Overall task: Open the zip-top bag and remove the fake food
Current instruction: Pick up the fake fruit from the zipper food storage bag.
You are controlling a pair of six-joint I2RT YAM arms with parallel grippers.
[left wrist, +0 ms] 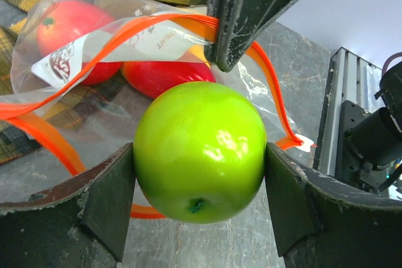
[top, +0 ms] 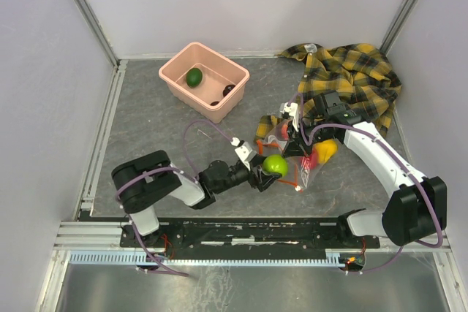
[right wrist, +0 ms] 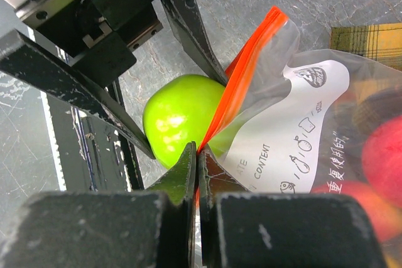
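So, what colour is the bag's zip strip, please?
Orange-red zip strip, clearest in the left wrist view.

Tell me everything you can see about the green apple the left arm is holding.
The green apple is a round, glossy, light green plastic fruit with a small dark dimple at its lower end. The left hand clamps it between both fingers, one on each side. It sits at the open mouth of the clear bag, whose orange zip strip curves around behind it.
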